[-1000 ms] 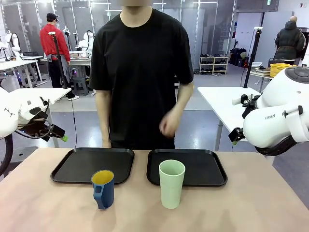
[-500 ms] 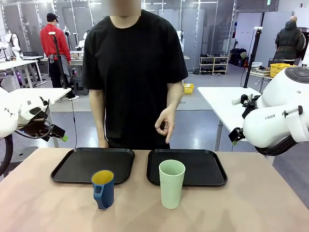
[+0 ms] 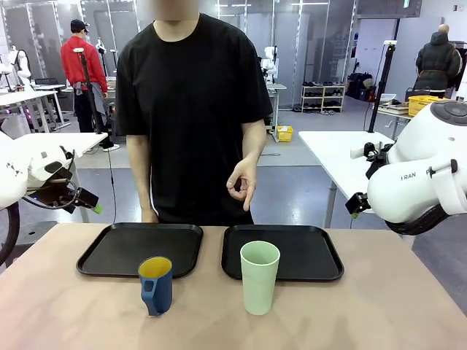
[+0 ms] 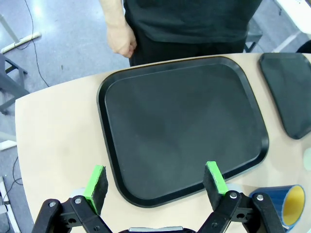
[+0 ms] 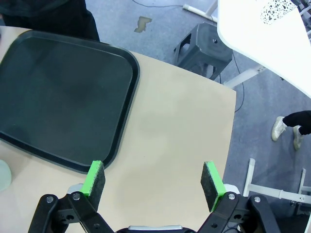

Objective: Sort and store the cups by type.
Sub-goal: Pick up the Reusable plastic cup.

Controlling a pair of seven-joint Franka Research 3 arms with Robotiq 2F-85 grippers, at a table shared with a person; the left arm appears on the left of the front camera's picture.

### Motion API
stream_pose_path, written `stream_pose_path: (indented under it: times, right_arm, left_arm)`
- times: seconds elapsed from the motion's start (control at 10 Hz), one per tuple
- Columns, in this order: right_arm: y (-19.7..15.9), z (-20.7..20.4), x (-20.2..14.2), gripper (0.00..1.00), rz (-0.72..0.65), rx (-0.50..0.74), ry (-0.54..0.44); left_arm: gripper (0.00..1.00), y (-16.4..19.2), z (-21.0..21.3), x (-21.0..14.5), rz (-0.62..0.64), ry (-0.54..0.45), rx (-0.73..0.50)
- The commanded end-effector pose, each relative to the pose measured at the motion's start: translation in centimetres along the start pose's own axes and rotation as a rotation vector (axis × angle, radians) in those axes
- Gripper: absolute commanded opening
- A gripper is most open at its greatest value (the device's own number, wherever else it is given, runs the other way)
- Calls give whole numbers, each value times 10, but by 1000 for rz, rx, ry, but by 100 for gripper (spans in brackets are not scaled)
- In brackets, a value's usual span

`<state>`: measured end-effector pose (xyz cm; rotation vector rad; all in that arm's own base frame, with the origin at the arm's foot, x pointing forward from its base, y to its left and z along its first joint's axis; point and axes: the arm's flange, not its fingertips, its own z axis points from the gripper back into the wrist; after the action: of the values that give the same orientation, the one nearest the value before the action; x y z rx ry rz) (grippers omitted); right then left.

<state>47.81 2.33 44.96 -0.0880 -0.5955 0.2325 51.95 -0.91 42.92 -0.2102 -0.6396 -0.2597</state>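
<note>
mug (image 4: 284, 200): clipped by my left wrist view's corner | second tray (image 4: 291, 92): cut by its right edge | tumbler (image 5: 3, 175): sliver at my right wrist view's left edge

Desk (image 3: 379, 313): smooth, matt, pale wood-look top. Left tray (image 3: 120, 249) and right tray (image 3: 306, 251): black plastic, dull sheen. Tumbler (image 3: 259, 281): matt mint plastic. Mug (image 3: 157, 288): blue, faintly glossy. My left jaws' green pads (image 4: 95, 183): coarse, foam-like.
</note>
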Motion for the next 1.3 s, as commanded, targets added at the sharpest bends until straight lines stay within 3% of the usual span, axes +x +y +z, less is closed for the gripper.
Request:
stream_pose_path:
  times: [0.0, 0.4, 0.6, 0.7, 0.8, 1.2]
  right_arm:
    - [-1, -2, 0, 100, 14, -7, 4]
    - [0, 0, 0, 100, 0, 0, 0]
    - [8, 4, 1, 100, 200, 59, -37]
    - [19, 16, 1, 100, 422, 139, -26]
    - [29, 31, -1, 100, 643, 188, 2]
    - [33, 65, -17, 100, 1104, 282, 140]
  left_arm:
    - [100, 0, 1, 1, 8, -5, -2]
    - [100, 0, 1, 1, 8, -5, -2]
    - [100, 0, 1, 1, 8, -5, -2]
    - [100, 0, 1, 1, 8, -5, -2]
    - [100, 0, 1, 1, 8, -5, -2]
    - [100, 0, 1, 1, 8, -5, -2]
